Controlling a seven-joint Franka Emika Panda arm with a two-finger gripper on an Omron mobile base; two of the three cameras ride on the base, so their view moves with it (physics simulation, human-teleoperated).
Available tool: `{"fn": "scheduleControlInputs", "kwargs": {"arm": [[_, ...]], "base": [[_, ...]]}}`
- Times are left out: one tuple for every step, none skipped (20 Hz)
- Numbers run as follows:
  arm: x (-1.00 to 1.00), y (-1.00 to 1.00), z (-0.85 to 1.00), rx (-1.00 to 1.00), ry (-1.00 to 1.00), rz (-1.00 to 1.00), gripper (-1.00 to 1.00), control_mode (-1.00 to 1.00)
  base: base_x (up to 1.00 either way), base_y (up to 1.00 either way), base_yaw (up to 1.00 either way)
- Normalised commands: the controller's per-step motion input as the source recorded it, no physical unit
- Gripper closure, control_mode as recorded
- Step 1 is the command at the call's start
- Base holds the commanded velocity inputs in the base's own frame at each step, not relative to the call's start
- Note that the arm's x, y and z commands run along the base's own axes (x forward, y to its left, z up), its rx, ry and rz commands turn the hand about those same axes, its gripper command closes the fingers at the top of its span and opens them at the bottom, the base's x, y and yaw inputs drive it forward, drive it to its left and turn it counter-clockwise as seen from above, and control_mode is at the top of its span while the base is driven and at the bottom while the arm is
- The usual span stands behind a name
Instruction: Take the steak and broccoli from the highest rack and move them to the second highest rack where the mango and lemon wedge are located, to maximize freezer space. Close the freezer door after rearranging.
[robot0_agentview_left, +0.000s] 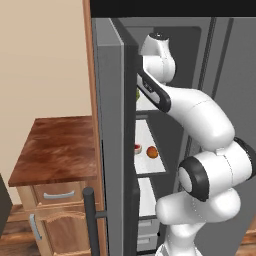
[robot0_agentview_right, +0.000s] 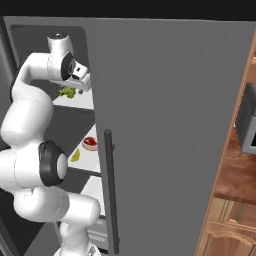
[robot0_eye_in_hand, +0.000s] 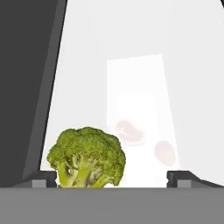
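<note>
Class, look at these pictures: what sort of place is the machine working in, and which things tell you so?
Most likely a home kitchen. A tall grey freezer stands open with broccoli on a white shelf, and a wooden drawer cabinet with a countertop stands beside it.

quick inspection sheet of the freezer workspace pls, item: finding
surface: highest rack white, carries the broccoli
job's things: steak, mango and lemon wedge all on the second highest rack; freezer door open
clutter: nothing seen
claw: open, empty, poised at the broccoli
cables: nothing seen
surroundings: wooden drawer cabinet left of the freezer
</note>
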Motion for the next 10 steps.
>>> {"fn": "scheduleControlInputs", "kwargs": {"arm": [[-0.23,-0.36,0.00,0.00,-0.36,0.00,-1.00,-1.00],[-0.24,-0.33,0.00,0.00,-0.35,0.00,-1.00,-1.00],[-0.18,-0.20,0.00,0.00,-0.25,0.00,-1.00,-1.00],[-0.11,-0.10,0.00,0.00,-0.15,0.00,-1.00,-1.00],[-0.07,-0.02,-0.03,0.00,-0.10,0.00,-1.00,-1.00],[-0.01,0.00,-0.09,0.00,-0.03,0.00,-1.00,-1.00],[0.00,0.00,-0.08,0.00,-0.03,0.00,-1.00,-1.00],[0.00,0.01,-0.04,0.00,0.00,0.00,-1.00,-1.00],[0.00,0.11,-0.01,0.00,0.00,0.00,-1.00,-1.00],[0.00,0.17,0.00,0.00,0.00,0.00,-1.00,-1.00]], "base": [[0.00,0.00,0.00],[0.00,0.00,0.00],[0.00,0.00,0.00],[0.00,0.00,0.00],[0.00,0.00,0.00],[0.00,0.00,0.00],[0.00,0.00,0.00],[0.00,0.00,0.00],[0.00,0.00,0.00],[0.00,0.00,0.00]]}}
